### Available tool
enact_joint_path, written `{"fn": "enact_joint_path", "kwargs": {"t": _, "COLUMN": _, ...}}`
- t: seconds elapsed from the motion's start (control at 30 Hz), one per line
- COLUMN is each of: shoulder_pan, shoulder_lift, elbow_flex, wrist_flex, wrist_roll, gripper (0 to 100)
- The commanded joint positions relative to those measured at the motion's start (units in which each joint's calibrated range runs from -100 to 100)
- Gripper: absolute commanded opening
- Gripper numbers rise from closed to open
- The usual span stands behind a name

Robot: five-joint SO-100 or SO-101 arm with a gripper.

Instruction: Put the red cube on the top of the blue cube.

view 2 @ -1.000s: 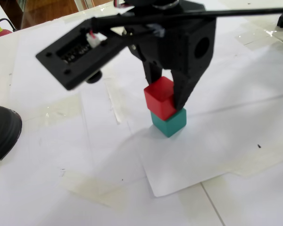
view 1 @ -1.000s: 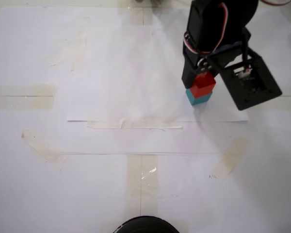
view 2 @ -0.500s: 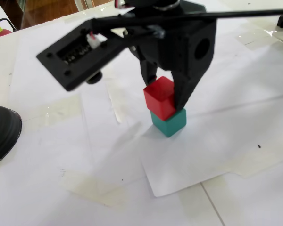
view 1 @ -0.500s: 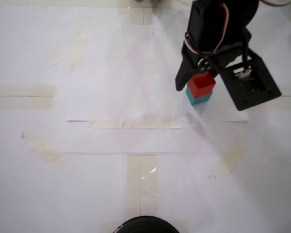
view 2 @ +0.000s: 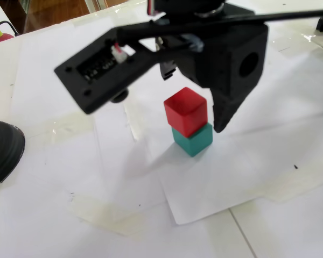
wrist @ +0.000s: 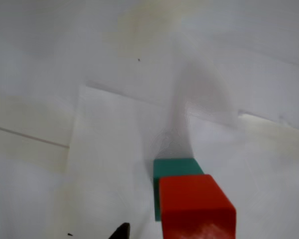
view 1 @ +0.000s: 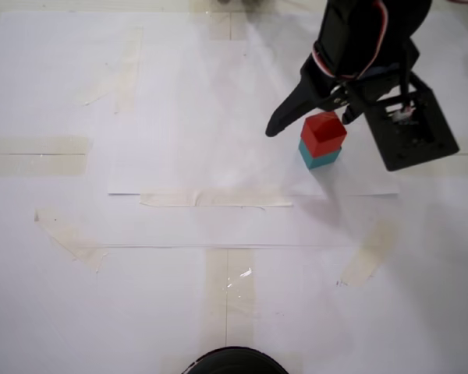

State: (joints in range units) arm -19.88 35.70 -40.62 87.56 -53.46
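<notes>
The red cube point(view 1: 323, 132) rests on top of the blue cube point(view 1: 321, 158), a teal block, slightly offset; both fixed views show the stack, red cube point(view 2: 185, 110) over blue cube point(view 2: 194, 140). My gripper point(view 1: 312, 121) is open and hangs just above and around the stack, touching neither block. One finger point(view 1: 274, 128) points out to the left of the red cube; the other finger point(view 2: 220, 123) stands clear to the right of it. In the wrist view the red cube point(wrist: 197, 206) and blue cube point(wrist: 177, 168) fill the lower middle.
White paper sheets point(view 1: 179, 93) held by tape strips point(view 1: 214, 200) cover the table. A black rounded object point(view 1: 234, 361) sits at the near edge, also the black object point(view 2: 2, 150) at left. The arm's camera mount point(view 1: 409, 132) overhangs to the right of the stack.
The jaws have spread apart and let go of the red cube, which stays on the blue cube. The gripper has kept its height and shifted slightly right in a fixed view.
</notes>
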Motion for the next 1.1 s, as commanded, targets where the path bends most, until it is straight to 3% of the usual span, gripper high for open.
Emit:
{"fn": "enact_joint_path", "kwargs": {"t": 0.0, "shoulder_pan": -1.0, "shoulder_lift": -11.2, "elbow_flex": -3.6, "wrist_flex": 3.2, "wrist_roll": -1.0, "gripper": 46}}
{"fn": "enact_joint_path", "kwargs": {"t": 0.1, "shoulder_pan": -1.1, "shoulder_lift": -18.1, "elbow_flex": -3.6, "wrist_flex": 12.2, "wrist_roll": -1.6, "gripper": 43}}
{"fn": "enact_joint_path", "kwargs": {"t": 0.37, "shoulder_pan": 0.4, "shoulder_lift": -49.1, "elbow_flex": 23.2, "wrist_flex": 12.3, "wrist_roll": -0.9, "gripper": 40}}
{"fn": "enact_joint_path", "kwargs": {"t": 0.5, "shoulder_pan": 1.3, "shoulder_lift": -63.3, "elbow_flex": 36.9, "wrist_flex": 12.1, "wrist_roll": -0.9, "gripper": 31}}
{"fn": "enact_joint_path", "kwargs": {"t": 0.6, "shoulder_pan": 2.5, "shoulder_lift": -71.8, "elbow_flex": 45.7, "wrist_flex": 12.0, "wrist_roll": -0.6, "gripper": 18}}
{"fn": "enact_joint_path", "kwargs": {"t": 1.07, "shoulder_pan": 1.9, "shoulder_lift": -83.9, "elbow_flex": 58.2, "wrist_flex": 12.1, "wrist_roll": -2.1, "gripper": 5}}
